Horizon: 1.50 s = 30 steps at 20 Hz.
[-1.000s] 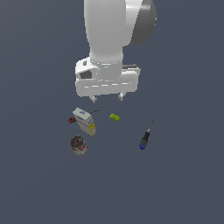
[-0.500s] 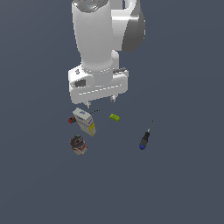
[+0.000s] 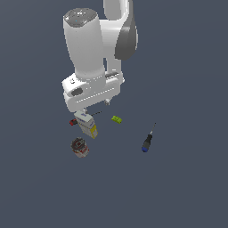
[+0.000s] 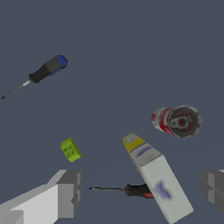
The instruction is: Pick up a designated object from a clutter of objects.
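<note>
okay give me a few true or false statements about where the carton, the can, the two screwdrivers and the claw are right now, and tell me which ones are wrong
1. The carton stands upright below the open claw. True.
2. The can is stacked on the carton. False: it sits apart on the floor, beside it.
3. The blue-handled screwdriver lies away from the others, toward the exterior view's right. True.
4. The claw is clamped on the red-handled screwdriver. False: that tool lies on the floor partly behind the carton, and the claw holds nothing.
5. The green block rests against the can. False: the carton is between them.
</note>
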Tool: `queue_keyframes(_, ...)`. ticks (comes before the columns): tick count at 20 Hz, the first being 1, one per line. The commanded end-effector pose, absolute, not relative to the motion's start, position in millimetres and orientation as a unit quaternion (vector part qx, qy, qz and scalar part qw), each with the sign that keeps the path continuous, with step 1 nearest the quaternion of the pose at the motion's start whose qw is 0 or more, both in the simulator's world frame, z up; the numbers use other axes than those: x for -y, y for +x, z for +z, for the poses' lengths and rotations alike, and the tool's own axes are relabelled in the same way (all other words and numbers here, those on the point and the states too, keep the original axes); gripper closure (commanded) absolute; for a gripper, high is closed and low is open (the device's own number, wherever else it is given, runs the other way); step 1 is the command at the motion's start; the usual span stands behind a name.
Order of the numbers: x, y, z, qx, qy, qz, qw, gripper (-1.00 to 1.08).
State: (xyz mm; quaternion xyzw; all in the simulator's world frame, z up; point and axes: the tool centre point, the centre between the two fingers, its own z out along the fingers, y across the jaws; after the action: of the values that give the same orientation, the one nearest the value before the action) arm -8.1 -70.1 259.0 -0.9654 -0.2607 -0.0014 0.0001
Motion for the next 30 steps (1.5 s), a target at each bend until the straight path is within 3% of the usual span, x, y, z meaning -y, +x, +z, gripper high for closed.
queue_keyframes(1, 77.2, -9.8, 253.4, 0.285, -0.959, -0.001, 0.0, -0.92)
queue_keyframes(30, 141.1, -34.1, 203.4, 0.495, -0.869, 0.0, 0.0, -0.92)
